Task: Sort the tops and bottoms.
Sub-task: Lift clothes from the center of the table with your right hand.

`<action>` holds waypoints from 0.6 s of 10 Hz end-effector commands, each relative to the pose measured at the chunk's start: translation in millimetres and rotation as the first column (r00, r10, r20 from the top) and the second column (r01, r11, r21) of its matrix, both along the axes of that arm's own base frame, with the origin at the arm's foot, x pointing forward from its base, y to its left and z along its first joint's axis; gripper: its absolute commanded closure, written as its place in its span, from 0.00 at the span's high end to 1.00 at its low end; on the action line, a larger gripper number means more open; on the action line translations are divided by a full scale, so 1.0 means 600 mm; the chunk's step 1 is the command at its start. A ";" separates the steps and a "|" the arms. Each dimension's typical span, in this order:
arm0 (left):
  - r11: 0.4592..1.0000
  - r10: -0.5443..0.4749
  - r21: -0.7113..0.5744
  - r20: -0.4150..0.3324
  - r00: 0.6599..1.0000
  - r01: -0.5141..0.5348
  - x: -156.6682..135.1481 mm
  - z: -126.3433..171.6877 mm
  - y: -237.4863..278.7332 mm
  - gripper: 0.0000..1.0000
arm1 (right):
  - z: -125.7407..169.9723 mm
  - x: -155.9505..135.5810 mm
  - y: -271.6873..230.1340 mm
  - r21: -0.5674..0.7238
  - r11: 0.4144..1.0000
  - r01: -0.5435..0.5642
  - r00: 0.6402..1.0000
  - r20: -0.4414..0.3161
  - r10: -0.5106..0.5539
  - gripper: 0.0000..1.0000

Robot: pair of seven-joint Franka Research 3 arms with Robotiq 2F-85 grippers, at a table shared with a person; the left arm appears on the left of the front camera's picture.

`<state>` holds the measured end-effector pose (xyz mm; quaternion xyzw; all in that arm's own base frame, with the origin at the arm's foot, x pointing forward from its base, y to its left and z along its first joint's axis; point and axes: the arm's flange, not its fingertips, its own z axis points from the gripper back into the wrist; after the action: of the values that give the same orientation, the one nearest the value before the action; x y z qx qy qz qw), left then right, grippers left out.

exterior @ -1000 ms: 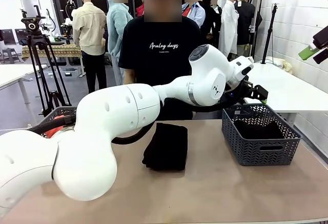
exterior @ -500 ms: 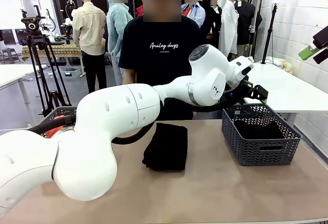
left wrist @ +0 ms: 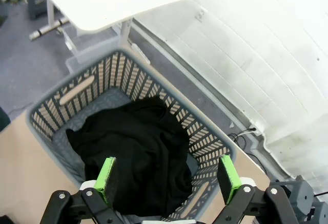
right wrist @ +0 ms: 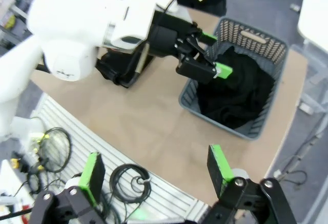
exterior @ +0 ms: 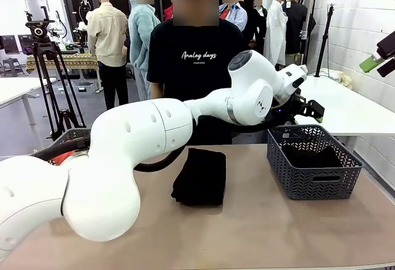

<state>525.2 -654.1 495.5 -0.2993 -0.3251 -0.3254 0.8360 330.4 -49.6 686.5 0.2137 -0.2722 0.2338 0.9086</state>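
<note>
One of the bottoms, a black bundle [left wrist: 138,152], lies loose in the grey basket [exterior: 315,177] at the table's right. My left gripper [left wrist: 168,179] hangs open just above it, with nothing between its green pads [left wrist: 106,177]. In the front view the left gripper [exterior: 307,110] is at the basket's far rim. Another of the bottoms, folded black [exterior: 199,176], lies mid-table. A bit of an orange top [exterior: 65,157] shows in a basket [exterior: 73,137] at the left, mostly hidden by my arm. My right gripper [right wrist: 155,172] is open and empty, high above the table's right side [exterior: 378,63].
A person in a black T-shirt [exterior: 196,60] stands at the far side of the table. A tripod [exterior: 46,78] stands at the back left and a white table [exterior: 345,106] at the back right. Cables [right wrist: 130,180] lie beside the table's near edge.
My left arm's wrist has lifted slightly over the right basket. The garments and the right gripper have not moved.
</note>
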 end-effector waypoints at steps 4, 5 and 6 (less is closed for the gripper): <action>0.957 0.064 0.277 0.069 0.996 -0.081 -0.177 0.110 0.216 1.00 | 0.001 0.003 0.000 -0.013 1.000 -0.003 1.000 0.000 0.003 1.00; 0.930 0.120 0.341 0.064 0.991 -0.135 -0.183 0.113 0.247 1.00 | 0.001 0.003 0.000 -0.013 1.000 -0.003 1.000 0.000 0.003 1.00; 0.903 0.152 0.405 0.015 0.988 -0.145 -0.192 0.120 0.283 1.00 | 0.001 0.003 0.000 -0.013 1.000 -0.003 1.000 0.000 0.003 1.00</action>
<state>502.4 -591.4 624.9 -0.1283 -0.2920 -0.3367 0.8860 330.4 -49.7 686.6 0.2137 -0.2724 0.2337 0.9086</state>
